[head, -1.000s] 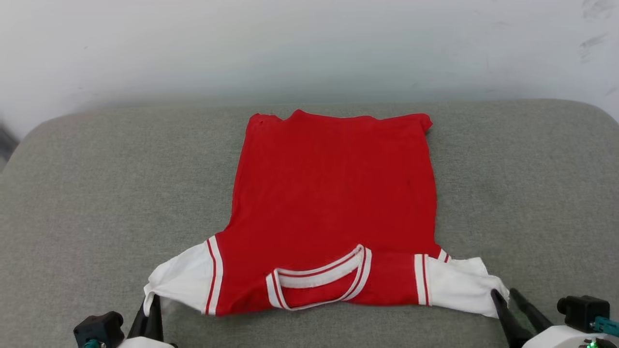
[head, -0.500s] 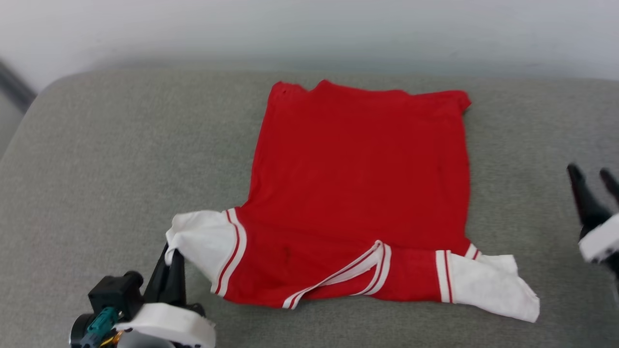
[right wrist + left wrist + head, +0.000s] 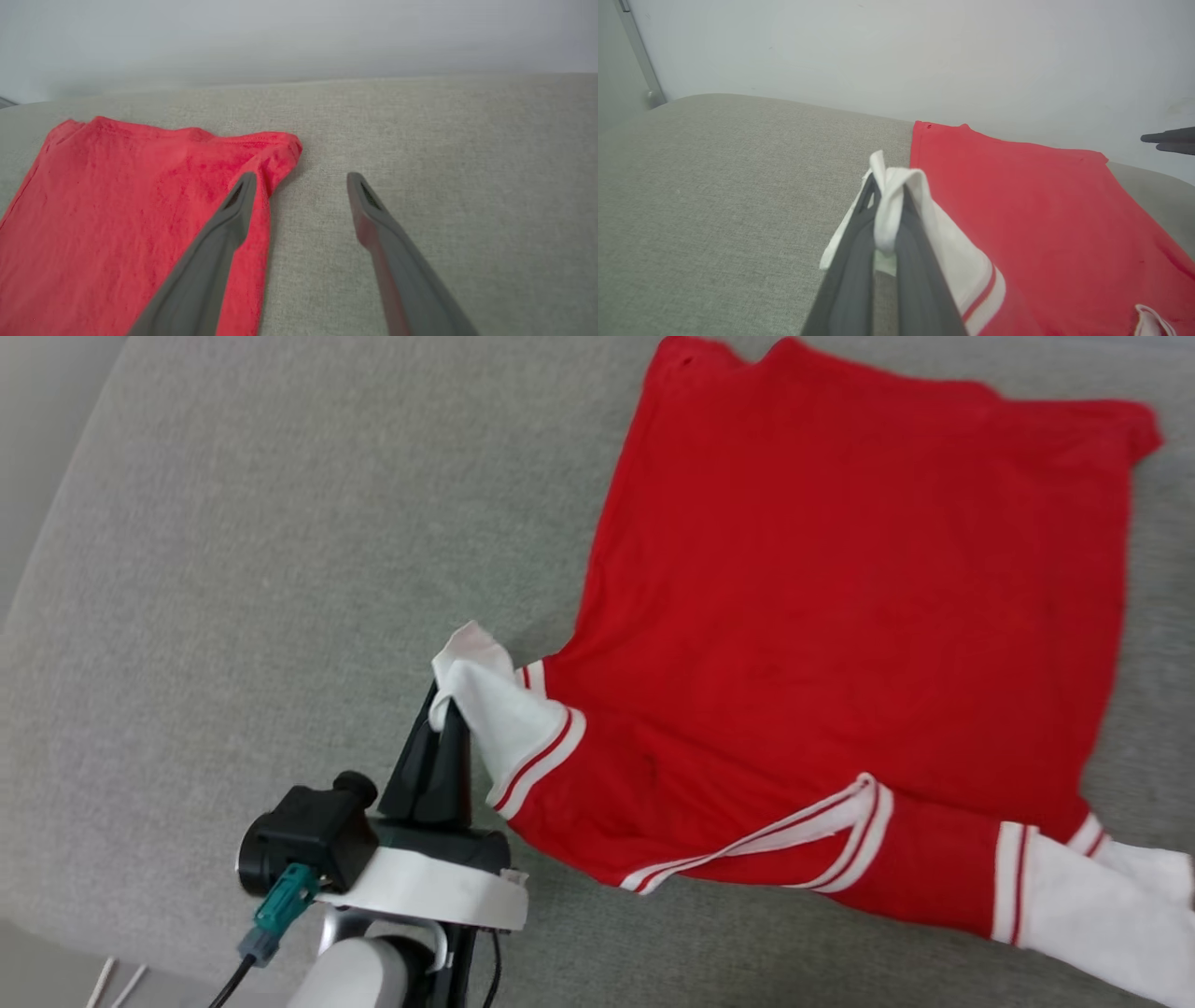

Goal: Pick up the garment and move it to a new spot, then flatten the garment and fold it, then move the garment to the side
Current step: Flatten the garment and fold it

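At the far left the grey cushion (image 3: 233, 569) lies bare. Next comes the left gripper (image 3: 446, 709), its two dark fingers pressed together on the cuff of the white sleeve (image 3: 499, 719), which it holds raised off the fabric (the left wrist view shows the cuff draped over the fingertips (image 3: 896, 205)). To its right the garment (image 3: 840, 616) lies spread on the cushion, plain red side up, with the striped collar (image 3: 840, 821) at the near edge and the other sleeve (image 3: 1092, 905) lying loose at the lower right. Furthest right, the right gripper (image 3: 301, 179) hovers with its fingers wide apart and nothing between them, near the far hem corner (image 3: 285, 144).

The garment looks roughly flat, but the flattening seems to be still going on, with this sleeve held. The next move probably calls for holding the cuff out at the side while the right gripper closes on the far hem corner and pulls it straight without dragging the shoulder along. The right gripper may be needed to steady the hem.

No lettering, brand or label can be read on the upturned side.
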You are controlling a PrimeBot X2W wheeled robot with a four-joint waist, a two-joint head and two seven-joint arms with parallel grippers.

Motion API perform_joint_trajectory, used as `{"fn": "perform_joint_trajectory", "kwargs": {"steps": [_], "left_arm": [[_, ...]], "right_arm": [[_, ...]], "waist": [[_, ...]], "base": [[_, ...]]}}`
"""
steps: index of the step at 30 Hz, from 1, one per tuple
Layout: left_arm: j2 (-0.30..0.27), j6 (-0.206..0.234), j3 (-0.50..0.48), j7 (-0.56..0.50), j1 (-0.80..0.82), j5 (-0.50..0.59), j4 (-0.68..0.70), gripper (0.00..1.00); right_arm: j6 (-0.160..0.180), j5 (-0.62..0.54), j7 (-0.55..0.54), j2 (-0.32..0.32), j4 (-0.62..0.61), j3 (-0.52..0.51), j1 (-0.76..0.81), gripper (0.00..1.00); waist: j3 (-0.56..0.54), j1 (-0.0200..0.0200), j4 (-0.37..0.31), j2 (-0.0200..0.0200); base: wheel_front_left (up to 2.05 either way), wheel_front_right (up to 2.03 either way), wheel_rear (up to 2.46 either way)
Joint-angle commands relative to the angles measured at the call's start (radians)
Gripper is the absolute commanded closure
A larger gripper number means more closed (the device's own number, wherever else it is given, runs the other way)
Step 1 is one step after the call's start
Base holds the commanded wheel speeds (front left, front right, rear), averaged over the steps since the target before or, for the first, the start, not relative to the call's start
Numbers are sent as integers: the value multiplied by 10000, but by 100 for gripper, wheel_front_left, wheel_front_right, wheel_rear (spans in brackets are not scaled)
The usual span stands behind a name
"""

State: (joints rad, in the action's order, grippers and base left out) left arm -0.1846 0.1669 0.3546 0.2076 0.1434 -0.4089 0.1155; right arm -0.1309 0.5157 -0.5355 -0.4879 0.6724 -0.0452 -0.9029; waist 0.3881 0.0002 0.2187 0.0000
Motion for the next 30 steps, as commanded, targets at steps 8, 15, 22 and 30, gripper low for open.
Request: {"fn": "perform_joint_trajectory", "kwargs": {"steps": [8,15,22,30], "left_arm": [[494,-412,308,374,840,58,-311,100],[707,-664,247,523,1155,-20,-807,100],[826,-842,100,577,1215,-8,-1255,100],[736,-1017,-251,589,976,-65,-1989,100]], "right_arm": [[3,-707,-1421,-170,1023,-371,-1587,0],[11,-1398,-2597,333,2596,-1043,-1347,0],[13,-2280,-3094,769,3245,-1682,-1382,100],[5,-2920,-2508,563,2045,-794,-1573,100]], "waist": [[1574,-2,1295,0],[1819,-2,1370,0],[1466,-2,1206,0],[127,-2,482,0]], "base": [[0,0,0],[0,0,0],[0,0,0],[0,0,0]]}}
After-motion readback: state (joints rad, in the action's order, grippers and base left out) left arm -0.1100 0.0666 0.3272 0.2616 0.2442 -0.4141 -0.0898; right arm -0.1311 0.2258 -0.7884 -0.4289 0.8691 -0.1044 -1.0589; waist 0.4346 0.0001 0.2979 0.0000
